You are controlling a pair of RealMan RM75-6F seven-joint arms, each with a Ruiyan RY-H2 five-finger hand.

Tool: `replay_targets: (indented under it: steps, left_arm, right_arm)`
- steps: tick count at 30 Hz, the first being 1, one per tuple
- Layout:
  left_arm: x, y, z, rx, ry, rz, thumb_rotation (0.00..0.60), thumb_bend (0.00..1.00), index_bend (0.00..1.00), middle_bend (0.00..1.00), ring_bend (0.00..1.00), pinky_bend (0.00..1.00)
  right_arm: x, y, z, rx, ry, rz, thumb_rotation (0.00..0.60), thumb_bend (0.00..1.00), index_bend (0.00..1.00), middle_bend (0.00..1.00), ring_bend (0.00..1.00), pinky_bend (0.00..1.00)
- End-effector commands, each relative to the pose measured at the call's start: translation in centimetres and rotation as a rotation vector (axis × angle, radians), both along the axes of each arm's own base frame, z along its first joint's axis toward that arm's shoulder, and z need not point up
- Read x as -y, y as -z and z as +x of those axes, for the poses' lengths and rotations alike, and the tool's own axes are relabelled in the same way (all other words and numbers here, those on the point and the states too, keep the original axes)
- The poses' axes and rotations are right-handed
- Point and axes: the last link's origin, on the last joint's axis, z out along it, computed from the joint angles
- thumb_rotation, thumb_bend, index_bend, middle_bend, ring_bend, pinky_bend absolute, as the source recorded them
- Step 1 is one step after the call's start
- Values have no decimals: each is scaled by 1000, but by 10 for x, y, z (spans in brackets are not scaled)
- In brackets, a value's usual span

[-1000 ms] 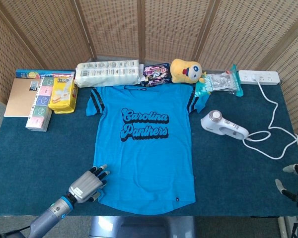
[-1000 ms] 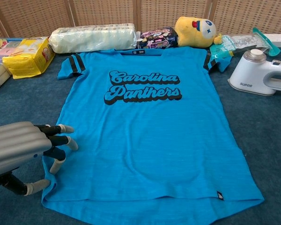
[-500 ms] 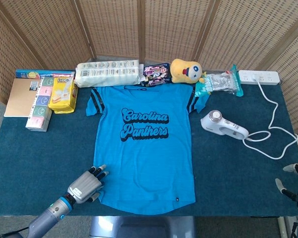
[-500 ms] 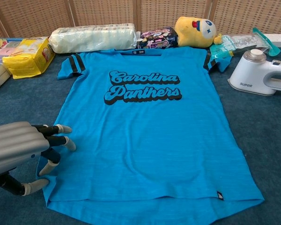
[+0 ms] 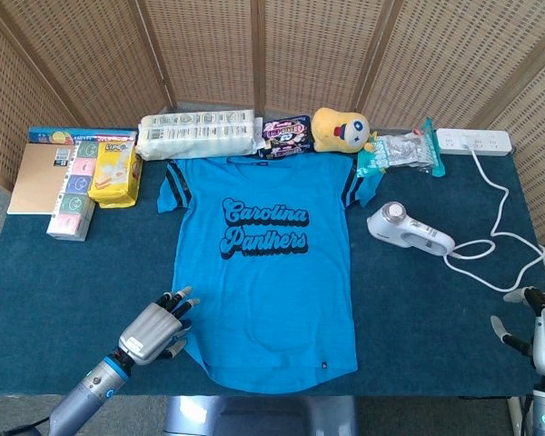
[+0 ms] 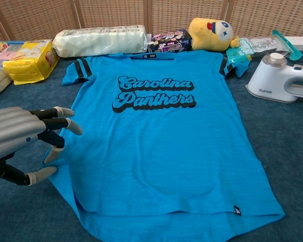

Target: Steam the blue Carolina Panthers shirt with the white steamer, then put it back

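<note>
The blue Carolina Panthers shirt [image 5: 263, 263] [image 6: 156, 151] lies flat, print up, in the middle of the dark blue table [image 5: 436, 309]. My left hand [image 5: 154, 329] [image 6: 25, 143] is at the shirt's lower left corner and pinches the hem between thumb and fingers. That corner is drawn up and inward, so the hem there runs slanted. The white steamer [image 5: 409, 229] [image 6: 280, 78] lies on the table to the right of the shirt, its cord trailing right. My right hand [image 5: 538, 329] hangs at the table's front right edge, fingers apart and holding nothing, far from the steamer.
Along the back edge lie a wrapped roll pack [image 5: 198, 133], snack bags [image 5: 284, 136], a yellow plush toy [image 5: 341, 129], a plastic packet [image 5: 400, 150] and a power strip [image 5: 474, 141]. Books and a yellow pack [image 5: 113, 173] sit at the back left. The white cord [image 5: 504, 245] loops across the right side.
My left hand has risen a little, lifting the shirt's lower left corner with it; the hem is now slanted there. The right hand has barely moved.
</note>
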Motion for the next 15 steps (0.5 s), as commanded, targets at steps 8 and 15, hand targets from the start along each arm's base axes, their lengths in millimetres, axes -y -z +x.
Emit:
replay_targets:
  steps: [8,15]
  left_arm:
    - [2,-1,-3,31,-21,15,512,446,634,207,71,200]
    - [1,0,-2,31,-32,17,512,446,633,208,72,200]
  right_arm:
    - [57,18,27,5,-95,94,600,262,436,456,428,440]
    - [100,35,42,-10,-119,145,600,260,384,426,390,357]
